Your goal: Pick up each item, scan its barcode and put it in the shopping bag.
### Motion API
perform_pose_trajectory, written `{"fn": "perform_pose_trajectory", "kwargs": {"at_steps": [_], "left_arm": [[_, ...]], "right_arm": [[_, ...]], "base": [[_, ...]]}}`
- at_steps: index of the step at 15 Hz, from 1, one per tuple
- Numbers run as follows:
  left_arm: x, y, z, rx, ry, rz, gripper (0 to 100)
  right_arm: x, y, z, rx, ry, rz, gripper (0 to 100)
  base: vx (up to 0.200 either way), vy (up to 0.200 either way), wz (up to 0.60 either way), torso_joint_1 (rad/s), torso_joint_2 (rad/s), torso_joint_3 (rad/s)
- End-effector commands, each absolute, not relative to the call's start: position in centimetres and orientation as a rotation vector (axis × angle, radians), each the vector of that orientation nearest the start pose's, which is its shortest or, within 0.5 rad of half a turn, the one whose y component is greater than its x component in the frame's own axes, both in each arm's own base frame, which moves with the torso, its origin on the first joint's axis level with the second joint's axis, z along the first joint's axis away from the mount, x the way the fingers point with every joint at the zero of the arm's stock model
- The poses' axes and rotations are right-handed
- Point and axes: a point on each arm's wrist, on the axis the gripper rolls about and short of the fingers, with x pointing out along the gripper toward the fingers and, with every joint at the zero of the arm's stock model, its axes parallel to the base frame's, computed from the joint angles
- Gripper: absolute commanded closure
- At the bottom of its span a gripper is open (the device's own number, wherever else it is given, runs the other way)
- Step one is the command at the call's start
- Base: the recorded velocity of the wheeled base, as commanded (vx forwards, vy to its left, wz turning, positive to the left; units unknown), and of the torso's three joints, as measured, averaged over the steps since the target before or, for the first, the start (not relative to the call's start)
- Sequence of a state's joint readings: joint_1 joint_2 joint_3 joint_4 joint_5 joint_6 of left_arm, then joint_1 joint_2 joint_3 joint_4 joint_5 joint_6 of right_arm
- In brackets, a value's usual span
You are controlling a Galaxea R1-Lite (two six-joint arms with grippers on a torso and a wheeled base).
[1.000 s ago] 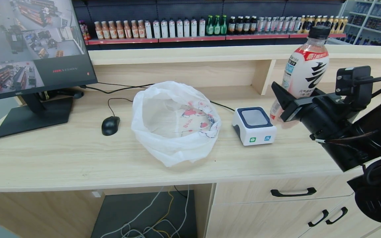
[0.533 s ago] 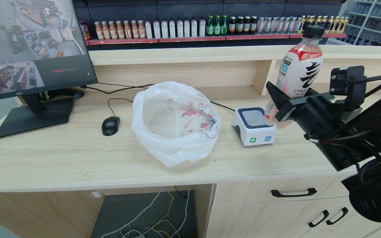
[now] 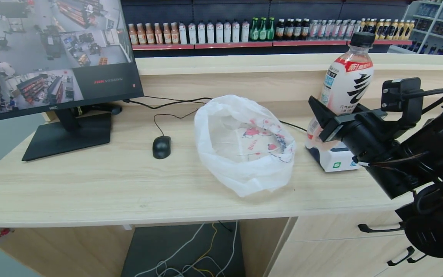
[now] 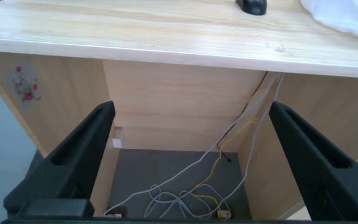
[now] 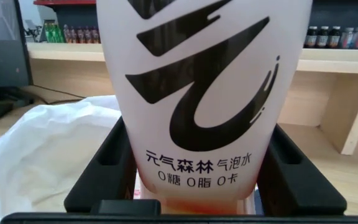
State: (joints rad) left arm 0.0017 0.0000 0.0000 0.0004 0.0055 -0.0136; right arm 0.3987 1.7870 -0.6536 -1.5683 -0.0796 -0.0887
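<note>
Where a pale wooden tabletop point(image 3: 90, 181) spans the scene, a large dark monitor point(image 3: 52, 57) stands at its far left and a white plastic shopping bag point(image 3: 244, 146) sits open-mouthed near the middle. The left tool point(image 4: 191, 107) hangs low in front of the tabletop's edge, its two fingers wide apart with nothing between them. The right tool point(image 3: 337, 115) is clamped on the lower half of a nearly upright drinks bottle point(image 3: 342, 88) with a black cap. It holds the bottle in the air over a small white barcode scanner point(image 3: 338, 161) just right of the bag, and a black mouse point(image 3: 161, 147) lies between monitor and bag.
</note>
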Motion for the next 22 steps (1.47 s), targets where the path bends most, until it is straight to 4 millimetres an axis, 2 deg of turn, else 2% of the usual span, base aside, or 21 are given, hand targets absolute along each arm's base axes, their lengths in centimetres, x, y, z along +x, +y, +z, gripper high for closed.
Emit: {"fn": "perform_pose_trajectory", "kwargs": {"at_steps": [1, 4, 8, 12, 15, 21, 22], "left_arm": [[-2.3, 0.0, 7.5, -0.014, 0.0, 0.008, 0], [-2.3, 0.0, 7.5, -0.012, 0.0, 0.008, 0], [-2.3, 0.0, 7.5, -0.011, 0.0, 0.008, 0], [-2.3, 0.0, 7.5, -0.011, 0.0, 0.008, 0], [-2.3, 0.0, 7.5, -0.011, 0.0, 0.008, 0], [-2.3, 0.0, 7.5, -0.011, 0.0, 0.008, 0], [-2.3, 0.0, 7.5, -0.011, 0.0, 0.008, 0]], "right_arm": [[27.7, 11.5, 21.0, 0.018, -0.441, 0.294, 100], [27.7, 11.7, 21.4, 0.023, -0.455, 0.303, 100], [27.6, 13.7, 21.8, 0.043, -0.475, 0.362, 100], [30.0, 15.3, 21.5, 0.055, -0.496, 0.371, 100], [31.7, 16.0, 20.6, 0.078, -0.483, 0.374, 100], [35.1, 17.3, 18.2, 0.085, -0.459, 0.364, 100], [36.1, 17.3, 17.2, 0.074, -0.449, 0.354, 100]], "base": [[0.0, 0.2, 0.0, 0.002, 0.0, 0.002], [0.0, 0.2, 0.0, 0.007, 0.0, 0.001], [0.0, 0.0, 0.0, 0.0, 0.0, 0.0], [0.0, 0.0, 0.0, 0.0, 0.0, 0.0], [0.0, 0.0, 0.0, 0.0, 0.0, 0.0], [0.0, 0.0, 0.0, 0.0, 0.0, 0.0], [0.0, 0.0, 0.0, 0.0, 0.0, 0.0]]}}
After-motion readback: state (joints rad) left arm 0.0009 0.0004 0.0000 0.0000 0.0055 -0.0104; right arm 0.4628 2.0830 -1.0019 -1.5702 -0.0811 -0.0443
